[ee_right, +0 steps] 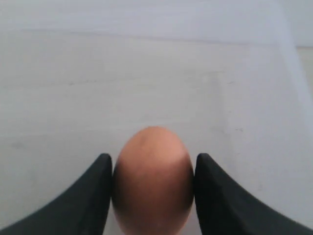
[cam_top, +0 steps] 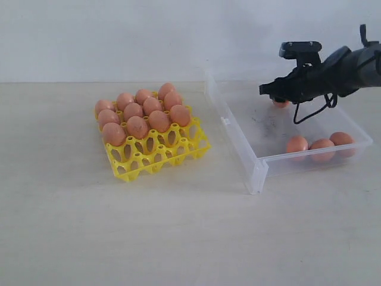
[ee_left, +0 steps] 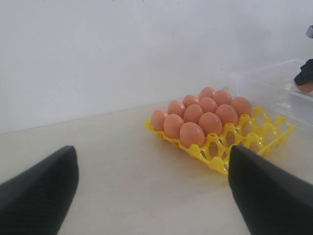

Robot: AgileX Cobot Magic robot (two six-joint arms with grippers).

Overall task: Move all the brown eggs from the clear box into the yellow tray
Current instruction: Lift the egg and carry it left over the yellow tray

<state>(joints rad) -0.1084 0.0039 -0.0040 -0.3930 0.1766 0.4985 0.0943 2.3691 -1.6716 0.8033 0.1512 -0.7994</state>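
Clamping one brown egg (ee_right: 151, 186) between its fingers (ee_right: 90, 196), the right gripper (ee_right: 154, 158) is hanging inside the clear box (cam_top: 256, 170), the egg's long axis pointing out past them; the yellow tray (cam_top: 156, 159) is lying nearer the wide-open left gripper (ee_left: 151, 149).

looks like a robot lab test bench: a plain pale table (cam_top: 178, 238) against a blank white wall (cam_top: 119, 36), a black robot arm (cam_top: 351, 68) reaching over a clear box (cam_top: 262, 125), and a yellow tray (cam_top: 161, 154) of eggs (cam_top: 137, 126) set out beside it.
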